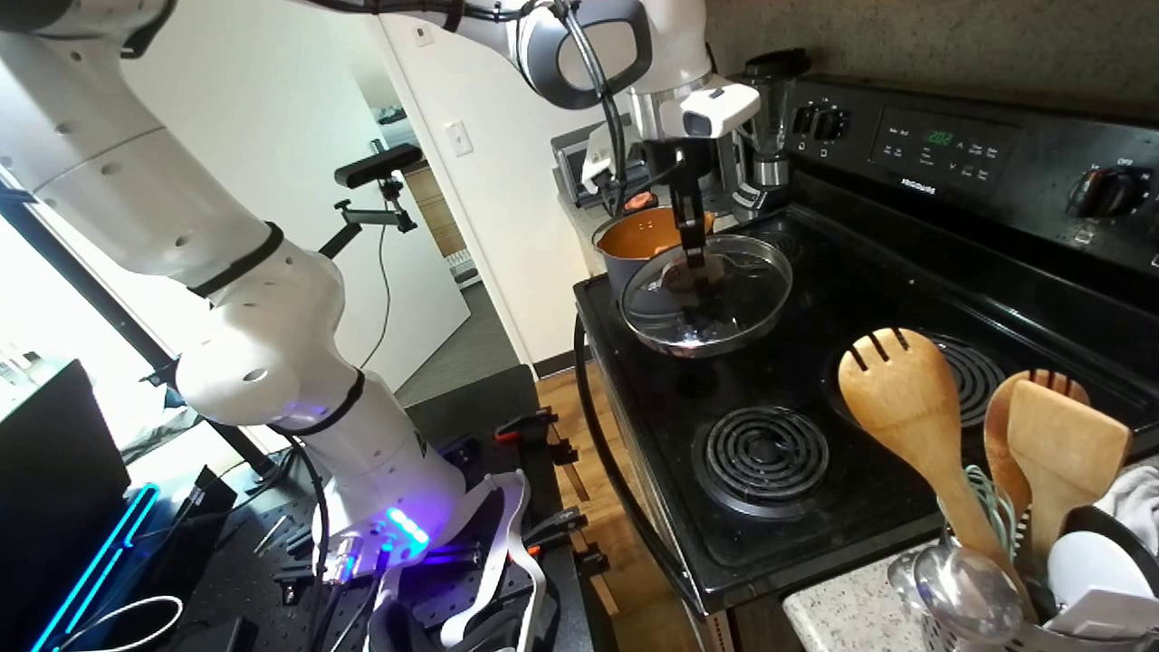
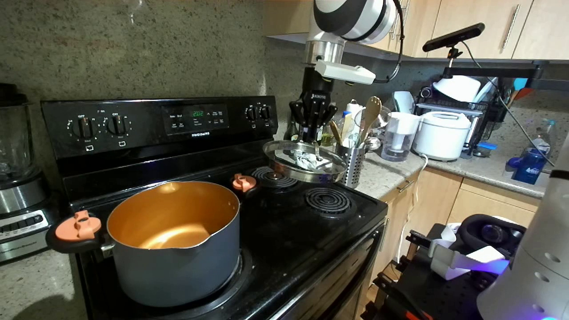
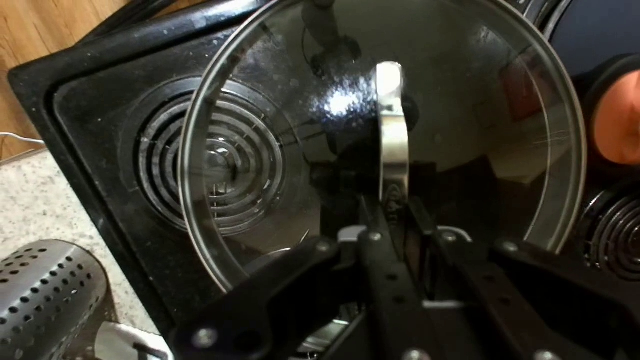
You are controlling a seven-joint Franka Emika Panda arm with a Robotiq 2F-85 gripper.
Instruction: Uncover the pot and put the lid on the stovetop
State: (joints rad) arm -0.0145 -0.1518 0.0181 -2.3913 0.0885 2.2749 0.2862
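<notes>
by the claw (image 3: 393, 202), its jaws drawn in narrow, the metal handle (image 3: 394, 140) of the glass lid (image 1: 747, 299) is gripped, at the near end of the strap in the wrist view. the lid is held in the air over the stovetop (image 2: 284, 231), apart from the black surface, and is seen nearly level in both exterior views. it is placed between the pot (image 2: 178, 271) and a perforated utensil holder (image 2: 353, 166); in the wrist view a coil burner (image 3: 162, 165) is partly overlapped by the left side of the glass and can be made out through it. the pot, dark grey outside and copper-orange within, is seen uncovered, set on the stovetop at the near left in an exterior view, its two side handles (image 2: 80, 227) topped in coral. along the far edge, knobs (image 2: 117, 124) are set in the control panel (image 2: 151, 126), and green digits are lit on its display (image 2: 198, 114). a blender (image 2: 20, 222) is stood to the left of the stove; to the right, on a speckled counter (image 2: 391, 175), wooden utensils (image 1: 896, 398) are kept in the holder, and a clear pitcher (image 2: 400, 140) and a white appliance (image 2: 442, 138) are set farther along. in an exterior view the left side is filled by the white robot arm (image 1: 263, 344), by whose base a black table (image 1: 480, 398) is partly covered.
</notes>
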